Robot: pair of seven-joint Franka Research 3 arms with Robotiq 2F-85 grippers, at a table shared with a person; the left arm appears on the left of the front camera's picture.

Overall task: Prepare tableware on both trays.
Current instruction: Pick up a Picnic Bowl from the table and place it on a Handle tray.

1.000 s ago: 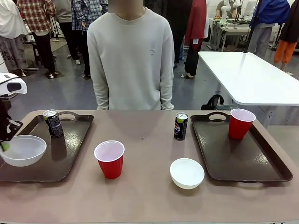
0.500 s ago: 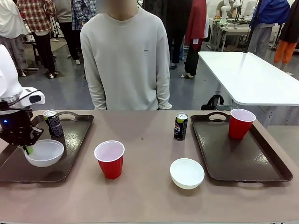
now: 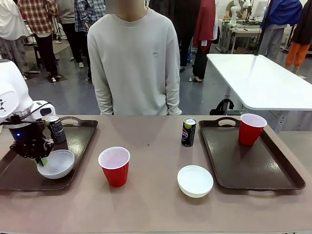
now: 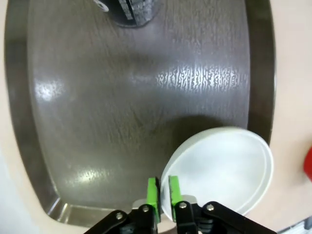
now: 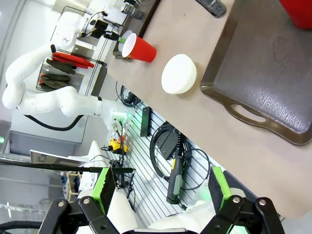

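Front view: the left end effector [image 3: 42, 159], pinching the bowl [image 3: 58, 165] by its rim, had brought it inward over the tray [image 3: 78, 141]. Placement looked near — release next.

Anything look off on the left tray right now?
The bowl pinched by the left gripper is tilted and overlaps the rim of the left tray instead of lying flat inside. Nothing is spilled.

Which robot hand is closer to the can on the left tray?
Left. The left gripper, pinching a bowl's rim, is beside the can; the right gripper hangs open, back off the table.
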